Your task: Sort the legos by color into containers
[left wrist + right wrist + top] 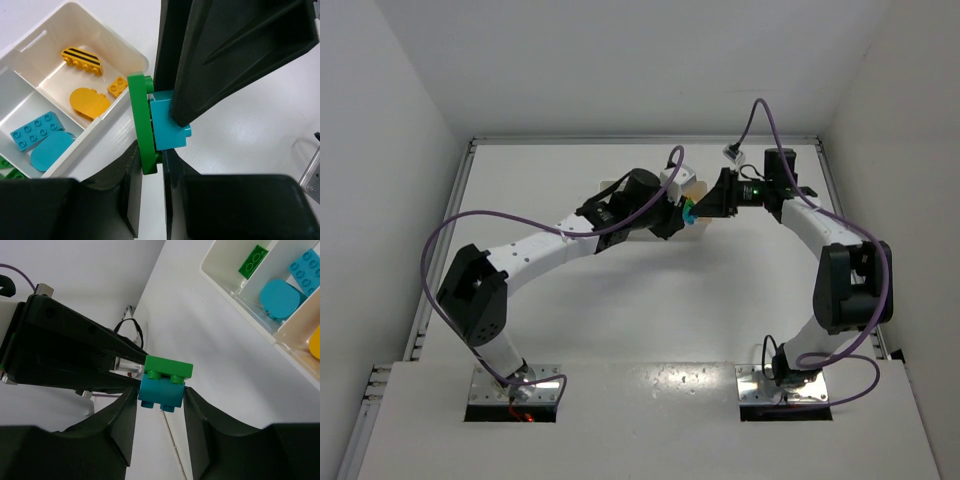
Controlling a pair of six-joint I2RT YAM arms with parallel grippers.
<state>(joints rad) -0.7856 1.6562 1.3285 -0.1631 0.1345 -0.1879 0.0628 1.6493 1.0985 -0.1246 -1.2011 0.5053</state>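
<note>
left gripper (149, 165) pinches the green plate (141, 120); right gripper (160, 400) clamps the cyan brick (167, 127) stuck to it, just beside the tray (131, 54). pulled crookedly, either piece could slip free and drop outside the tray.

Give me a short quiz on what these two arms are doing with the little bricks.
1. True or false: the green plate and the cyan brick are stuck together.
2. Which colour fills the tray section that holds the striped piece? A green, B yellow, C cyan.
3. Fill in: the left claw grips the ___ piece.
Key: 1 true; 2 B; 3 green.
</note>
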